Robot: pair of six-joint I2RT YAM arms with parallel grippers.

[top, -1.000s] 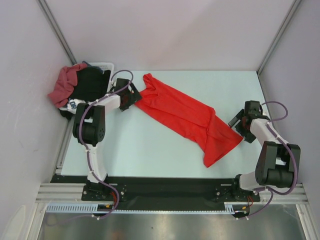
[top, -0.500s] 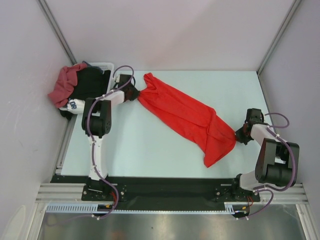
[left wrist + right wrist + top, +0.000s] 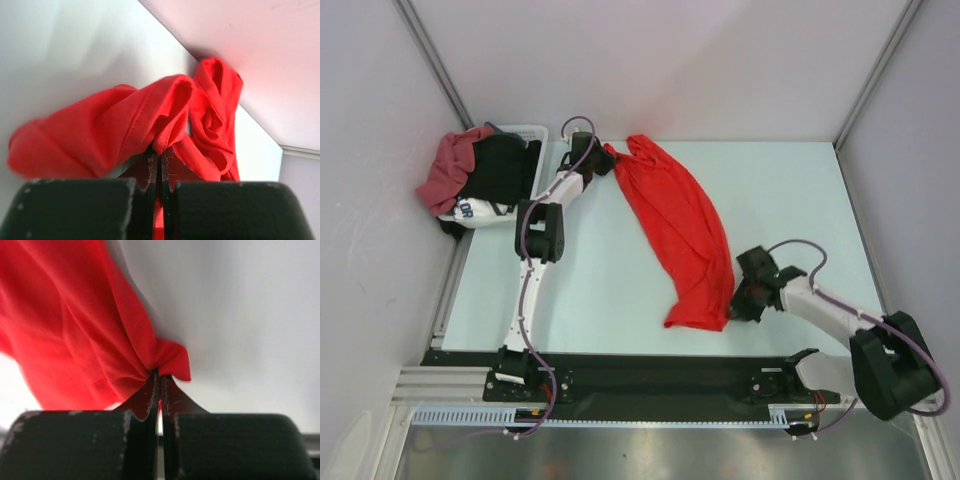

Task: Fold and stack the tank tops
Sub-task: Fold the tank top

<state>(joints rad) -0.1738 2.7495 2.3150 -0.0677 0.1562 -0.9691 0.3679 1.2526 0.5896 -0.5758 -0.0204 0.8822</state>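
Observation:
A bright red tank top stretches from the far left of the table toward the near middle. My left gripper is shut on its strap end, and the pinched fold of red cloth shows between the jaws of the left gripper. My right gripper is shut on the hem corner, where the red cloth bunches at the right gripper. The darker maroon tank top lies in the pile at the far left.
A white basket at the far left corner holds black garments and a white cloth with dark lettering. Grey walls close in the back and both sides. A black rail runs along the near edge.
Both grippers have shut on the bright red tank top. The left one pulled its strap end toward the back wall; the right one dragged the hem leftward and nearer, so the top now lies steeper.

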